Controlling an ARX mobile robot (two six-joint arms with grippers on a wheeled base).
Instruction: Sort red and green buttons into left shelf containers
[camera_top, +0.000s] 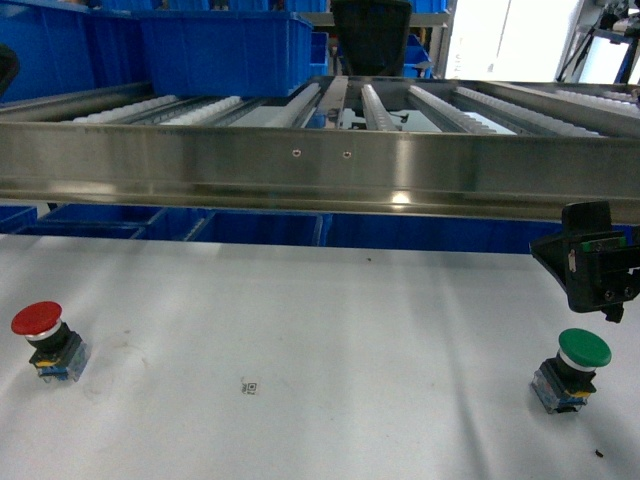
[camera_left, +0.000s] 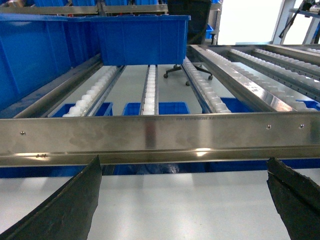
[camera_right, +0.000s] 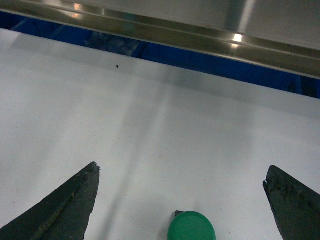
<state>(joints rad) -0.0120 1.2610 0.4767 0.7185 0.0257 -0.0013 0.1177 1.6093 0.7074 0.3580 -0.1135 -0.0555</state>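
Right gripper (camera_top: 592, 262): matte black blocky housing at 3 o'clock in head view, green circuit-board strip showing, two small screw holes on its face. Both wrist views: dark tapered fingers (camera_right: 65, 207), rough, frayed-looking tips (camera_left: 292, 187).

red button (camera_top: 37, 320) left, green button (camera_top: 584, 347) right, upright

We record a white table (camera_top: 330, 350) carrying the red button (camera_top: 45, 338) near its left edge and the green button (camera_top: 574, 366) near its right, well apart, both upright. Between them lies a small square marker (camera_top: 250, 386); scattered dark specks.
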